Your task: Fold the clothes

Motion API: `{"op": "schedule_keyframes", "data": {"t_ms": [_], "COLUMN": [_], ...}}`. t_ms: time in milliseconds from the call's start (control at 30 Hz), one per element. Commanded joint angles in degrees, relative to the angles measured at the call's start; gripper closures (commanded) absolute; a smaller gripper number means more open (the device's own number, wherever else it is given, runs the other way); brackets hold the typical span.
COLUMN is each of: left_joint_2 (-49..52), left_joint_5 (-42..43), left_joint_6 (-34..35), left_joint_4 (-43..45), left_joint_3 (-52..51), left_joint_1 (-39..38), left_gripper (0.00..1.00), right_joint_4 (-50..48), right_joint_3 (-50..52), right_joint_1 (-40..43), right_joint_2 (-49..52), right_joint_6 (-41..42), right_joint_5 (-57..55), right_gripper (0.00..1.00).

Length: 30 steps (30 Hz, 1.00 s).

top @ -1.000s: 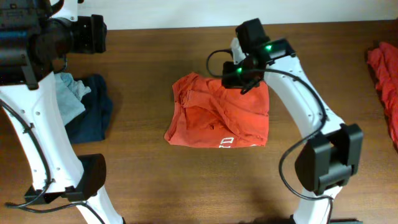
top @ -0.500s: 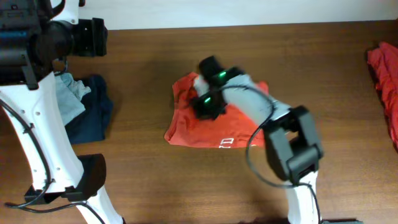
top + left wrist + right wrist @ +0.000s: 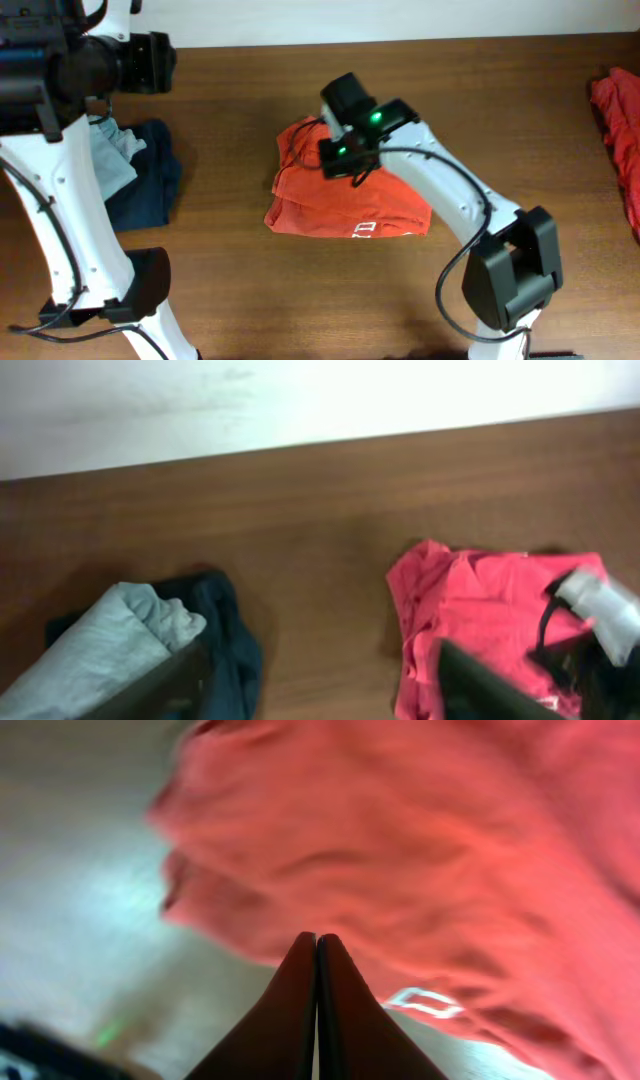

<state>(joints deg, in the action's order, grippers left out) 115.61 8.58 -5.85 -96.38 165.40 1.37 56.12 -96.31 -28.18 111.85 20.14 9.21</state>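
A folded orange-red shirt (image 3: 345, 205) lies at the table's middle, with a bit of white print (image 3: 363, 230) at its front edge. My right gripper (image 3: 345, 165) hovers over the shirt's upper left part. In the right wrist view its fingers (image 3: 317, 942) are pressed together with nothing between them, and the shirt (image 3: 400, 850) and white print (image 3: 425, 1003) lie beneath. My left gripper (image 3: 320, 695) is open and empty, held high at the far left (image 3: 150, 60). In its view the shirt (image 3: 480, 620) lies to the right.
A pale grey-blue garment (image 3: 110, 155) lies on a navy one (image 3: 150, 190) at the left, also in the left wrist view (image 3: 100, 645). Another orange-red garment (image 3: 620, 130) lies at the right edge. The white wall runs along the far table edge.
My right gripper has swept left from the middle of the shirt's far edge across the shirt to its upper left part. The left arm has stayed still.
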Motion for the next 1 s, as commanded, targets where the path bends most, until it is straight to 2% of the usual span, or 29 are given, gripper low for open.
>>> {"op": "schedule_keyframes", "data": {"t_ms": [0,100,167,433,533,733,767,833,967], "left_joint_2": [1.1,2.8,4.0,6.6,6.6,6.6,6.6,6.6,6.6], "left_joint_5": [4.5,9.3,9.7,9.7,9.7,9.5,7.9,6.1,5.4], "left_joint_6": [-2.5,-6.0,-6.7,-8.7,-11.2,-21.0,-22.5,-22.6,-22.6], "left_joint_4": [0.1,0.9,2.6,9.9,14.3,28.3,33.2,39.1,51.1], "left_joint_3": [-5.0,-10.3,-14.8,-27.5,-32.6,-45.5,-48.9,-52.5,-60.5], "left_joint_1": [-0.6,-1.9,-3.1,-9.0,-11.7,-17.0,-18.0,-18.9,-19.6], "left_gripper": [0.49,0.59,0.59,0.45,0.44,0.44,0.44,0.44,0.35], "right_joint_4": [1.6,3.0,2.5,-3.0,-2.9,0.5,1.0,1.6,2.9], "right_joint_3": [0.1,2.1,5.0,19.1,22.1,22.4,22.4,22.4,22.4], "right_joint_1": [2.5,5.1,6.4,6.0,6.0,6.0,6.0,6.0,6.0], "right_joint_2": [2.7,4.9,5.8,6.1,6.1,3.1,2.5,2.3,2.3], "right_joint_6": [2.9,5.0,5.1,4.1,3.4,2.6,2.6,2.1,1.1], "right_joint_5": [-2.3,-1.9,2.3,6.1,8.7,9.6,9.6,9.6,8.1], "right_gripper": [0.96,0.96,0.96,0.96,0.96,0.96,0.96,0.96,0.96]}}
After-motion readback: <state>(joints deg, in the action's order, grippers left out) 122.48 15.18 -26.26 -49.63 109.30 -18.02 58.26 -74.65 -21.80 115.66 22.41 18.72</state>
